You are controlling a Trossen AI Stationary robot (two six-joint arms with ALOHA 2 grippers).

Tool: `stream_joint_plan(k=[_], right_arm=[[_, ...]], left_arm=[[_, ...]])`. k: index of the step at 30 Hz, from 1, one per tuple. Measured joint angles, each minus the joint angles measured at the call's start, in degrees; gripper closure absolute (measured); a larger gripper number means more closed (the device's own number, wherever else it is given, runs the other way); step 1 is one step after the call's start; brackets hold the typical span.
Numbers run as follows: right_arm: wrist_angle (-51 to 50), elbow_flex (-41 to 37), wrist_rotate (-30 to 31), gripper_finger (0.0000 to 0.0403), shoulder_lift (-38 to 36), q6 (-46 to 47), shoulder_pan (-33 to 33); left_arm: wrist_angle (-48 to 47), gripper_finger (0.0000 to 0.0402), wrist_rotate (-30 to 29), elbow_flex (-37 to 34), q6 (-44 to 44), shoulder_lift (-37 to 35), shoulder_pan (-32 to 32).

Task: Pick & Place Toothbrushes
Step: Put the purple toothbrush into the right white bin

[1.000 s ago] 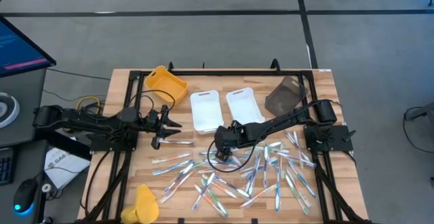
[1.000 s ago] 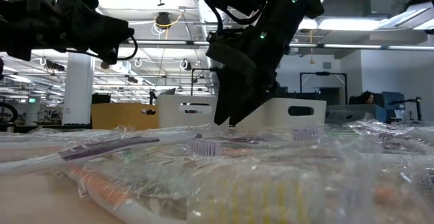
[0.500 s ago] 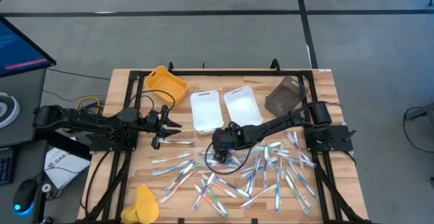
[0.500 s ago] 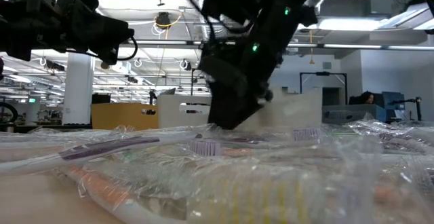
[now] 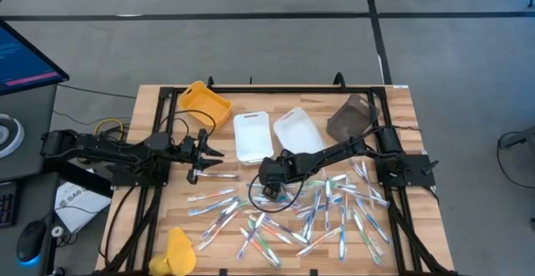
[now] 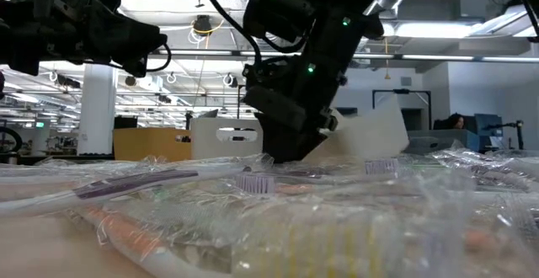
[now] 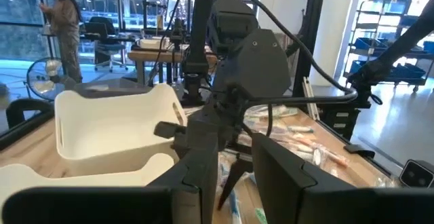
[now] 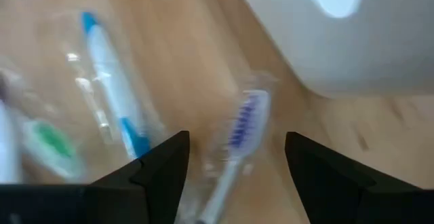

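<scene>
Wooden bench (image 5: 159,100) sitting on grey floor, open-plan hall showing behind.

Progress: early. Both white trays (image 5: 253,135) looking empty in high view; toothbrushes (image 5: 318,213) lying scattered, wrapped, across 6 o'clock half of bench.

Right claw (image 5: 269,186) reaching low over pile near centre, at 6 o'clock of right-hand white tray (image 5: 297,130); fingers spread wide, blue-bristled toothbrush (image 8: 237,139) lying between them, not gripped.

Left claw (image 5: 205,157) hovering at 9 o'clock side; fingers parted, empty.
</scene>
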Motion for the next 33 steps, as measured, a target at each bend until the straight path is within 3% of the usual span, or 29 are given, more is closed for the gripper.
stream_joint_plan(k=[12, 18, 27, 33], right_arm=[[-0.1, 0.0, 0.1, 0.0173, 0.0, 0.0, -0.4], [-0.7, 0.0, 0.1, 0.0237, 0.0, -0.1, -0.4], [-0.6, 0.0, -0.3, 0.0381, 0.1, -1.6, -1.4], [-0.6, 0.0, -0.3, 0.0381, 0.1, -1.5, -1.9]], left_arm=[[0.1, 0.0315, 0.0, 0.0, -0.4, 0.3, 0.0], [0.1, 0.0315, 0.0, 0.0, -0.6, 0.3, 0.0], [-0.2, 0.0315, 0.0, 0.0, -0.6, 0.3, 0.0], [-0.3, 0.0315, 0.0, 0.0, -0.5, 0.3, 0.0]])
